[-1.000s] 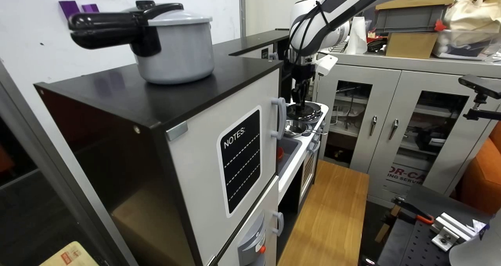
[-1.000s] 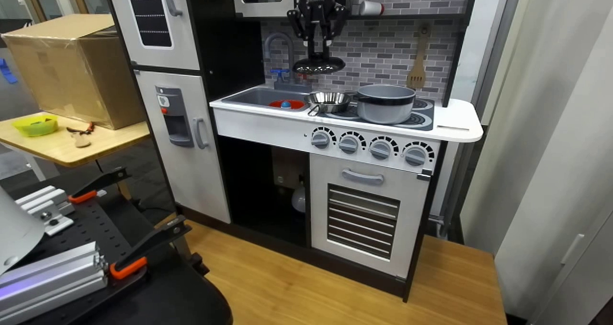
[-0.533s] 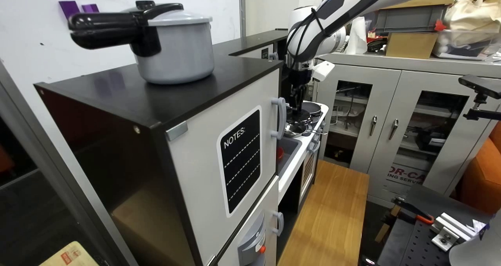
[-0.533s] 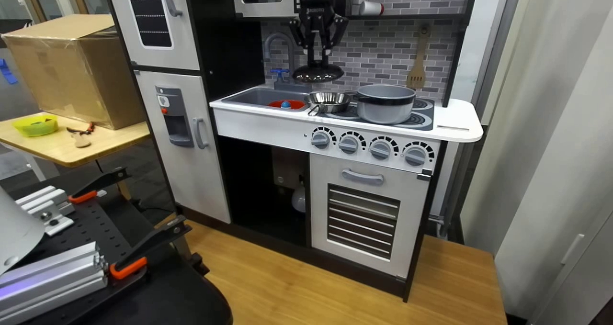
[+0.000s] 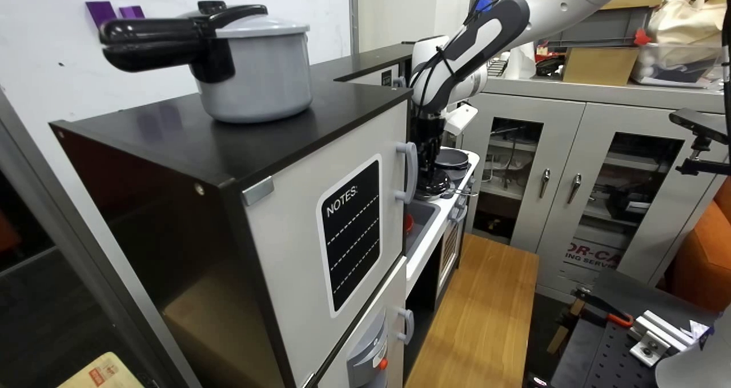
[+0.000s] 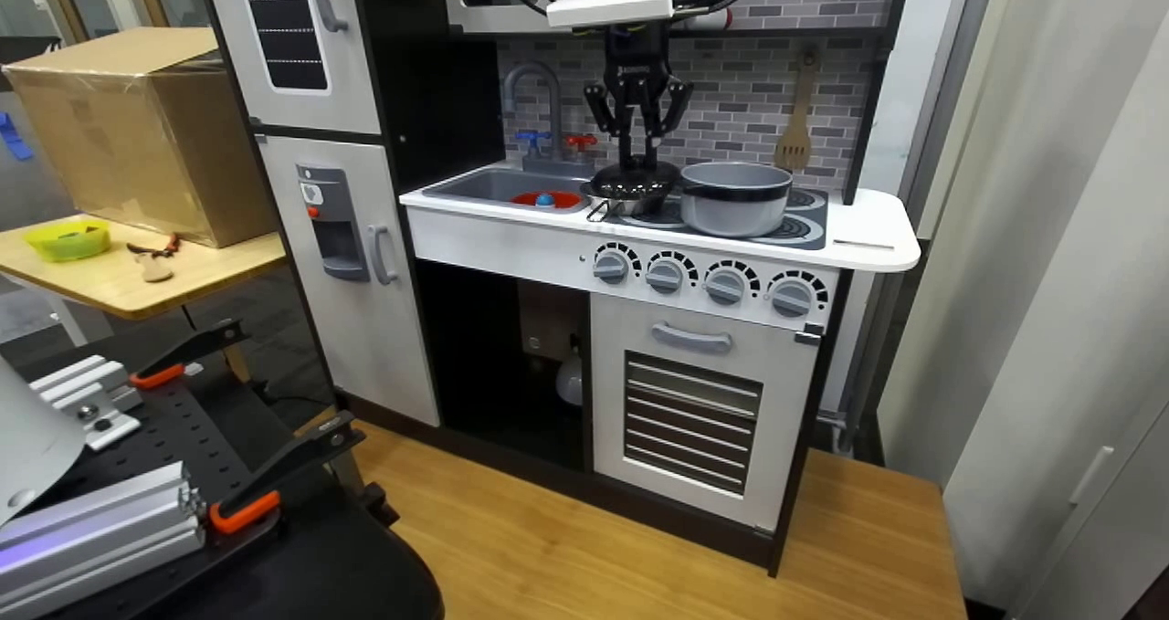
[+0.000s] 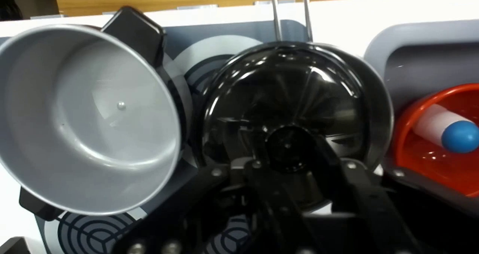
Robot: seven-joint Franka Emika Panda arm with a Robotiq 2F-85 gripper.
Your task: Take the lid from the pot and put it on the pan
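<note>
One blk lid (image 7: 284, 93), tight in gripper (image 6: 637, 161), lower vs 0.5s ago, now just over pan (image 7: 380, 108), contact unclear.

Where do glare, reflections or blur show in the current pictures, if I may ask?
In the wrist view, bright glare streaks the black lid and a pale sheen curves inside the pot; the gripper looks dark and soft. In an exterior view, purple reflections show on the dark cabinet top.

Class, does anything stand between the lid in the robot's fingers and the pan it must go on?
Nothing visible does. The fingers hold the lid over the pan. The grey pot stands beside the pan, not in between. Whether lid and pan touch, I cannot tell.
</note>
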